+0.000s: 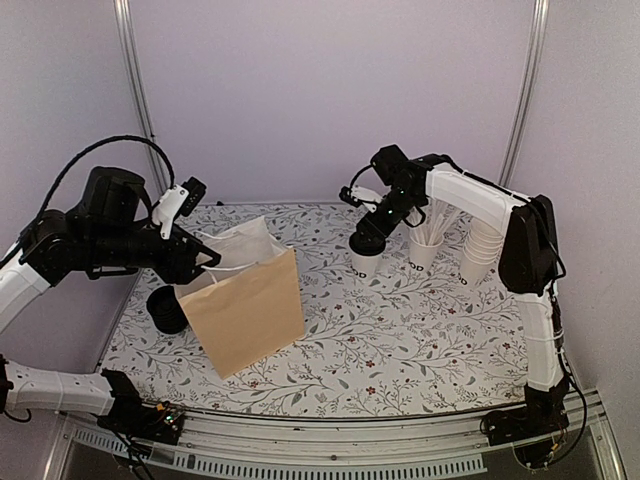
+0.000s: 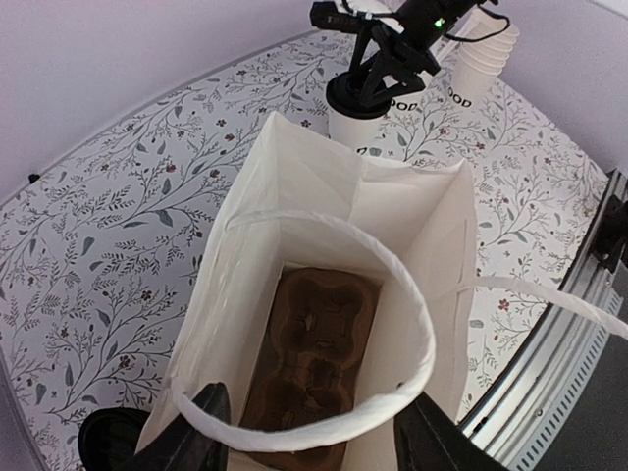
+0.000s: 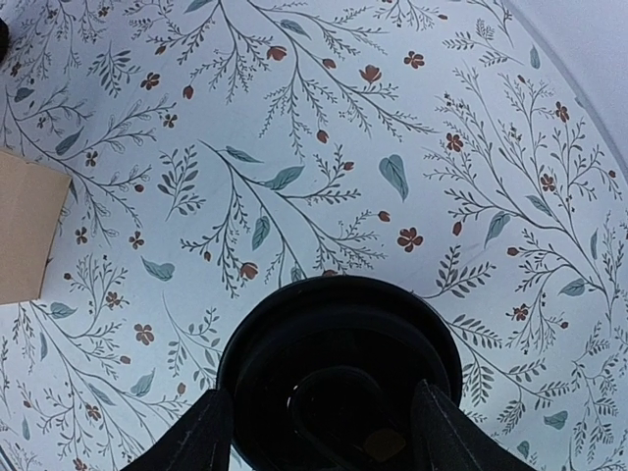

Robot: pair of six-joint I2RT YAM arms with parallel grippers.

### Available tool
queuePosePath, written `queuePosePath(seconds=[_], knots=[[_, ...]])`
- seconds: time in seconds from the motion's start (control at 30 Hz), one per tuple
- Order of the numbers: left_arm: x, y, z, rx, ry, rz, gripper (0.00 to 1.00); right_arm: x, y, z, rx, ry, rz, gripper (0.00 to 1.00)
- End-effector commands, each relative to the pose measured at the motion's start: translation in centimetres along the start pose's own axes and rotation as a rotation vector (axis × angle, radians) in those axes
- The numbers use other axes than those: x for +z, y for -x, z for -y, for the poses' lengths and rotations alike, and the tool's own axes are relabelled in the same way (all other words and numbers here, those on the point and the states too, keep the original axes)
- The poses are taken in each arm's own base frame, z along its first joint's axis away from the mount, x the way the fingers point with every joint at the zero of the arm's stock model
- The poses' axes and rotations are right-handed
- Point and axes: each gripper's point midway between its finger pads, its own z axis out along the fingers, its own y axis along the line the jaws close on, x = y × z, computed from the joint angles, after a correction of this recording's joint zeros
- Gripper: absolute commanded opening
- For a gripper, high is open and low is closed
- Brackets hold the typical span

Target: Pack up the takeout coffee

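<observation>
A takeout coffee cup (image 1: 365,262) with a black lid stands on the floral table, right of centre. My right gripper (image 1: 372,232) is open just above it. In the right wrist view its fingers straddle the lid (image 3: 339,334); I cannot tell if they touch. A stack of black lids (image 1: 165,310) stands left of the brown paper bag (image 1: 250,310). My left gripper (image 1: 207,262) is open at the bag's top edge. In the left wrist view the bag (image 2: 324,196) stands open, its white handle loops between my fingers, and a brown cup carrier (image 2: 314,353) lies at the bottom.
A white cup of straws (image 1: 424,250) and a stack of lidless white cups (image 1: 478,255) stand at the back right, close to the right arm. The metal rail (image 1: 350,425) runs along the table's near edge. White walls enclose the back and sides.
</observation>
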Motion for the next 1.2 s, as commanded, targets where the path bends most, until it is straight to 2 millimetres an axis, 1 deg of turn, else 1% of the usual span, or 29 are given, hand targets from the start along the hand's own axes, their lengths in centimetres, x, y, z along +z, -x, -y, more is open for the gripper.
queuePosePath(seconds=[0.0,0.23,0.4,0.5,0.6,0.67,0.73,0.87,1.07,1.13,1.17], knots=[[0.0,0.7,0.1,0.006,-0.011,0.021,0.59,0.0,0.1,-1.6,-0.01,0.042,-0.01,0.62],[0.4,0.5,0.1,0.009,-0.011,0.016,0.59,-0.9,0.9,-3.2,-0.061,0.029,0.003,0.51],[0.6,0.3,0.0,0.01,-0.009,0.009,0.58,-1.5,1.1,-4.2,-0.082,0.033,0.008,0.51],[0.6,0.3,0.0,0.012,-0.009,0.01,0.59,-1.8,1.4,-3.9,-0.087,0.01,0.016,0.6],[0.7,0.3,0.0,0.014,-0.009,0.008,0.59,-2.0,1.7,-3.1,-0.084,-0.037,0.021,0.72],[0.8,0.3,0.0,0.014,-0.011,0.007,0.59,-1.7,1.6,-2.9,-0.083,-0.046,0.015,0.76],[0.9,0.2,0.1,0.014,-0.015,0.001,0.58,-1.2,1.3,-2.9,-0.079,-0.043,0.003,0.78],[0.7,0.2,0.2,0.014,-0.021,0.005,0.58,-0.5,0.9,-2.8,-0.07,-0.044,-0.012,0.79],[0.1,0.2,0.2,0.008,-0.022,0.018,0.58,-0.6,1.1,-2.5,-0.07,-0.06,-0.006,0.79],[0.1,0.2,0.2,0.008,-0.022,0.02,0.58,-0.6,1.1,-2.3,-0.068,-0.069,-0.009,0.82],[0.1,0.1,0.2,0.006,-0.022,0.02,0.58,-0.5,1.0,-2.2,-0.066,-0.073,-0.01,0.86]])
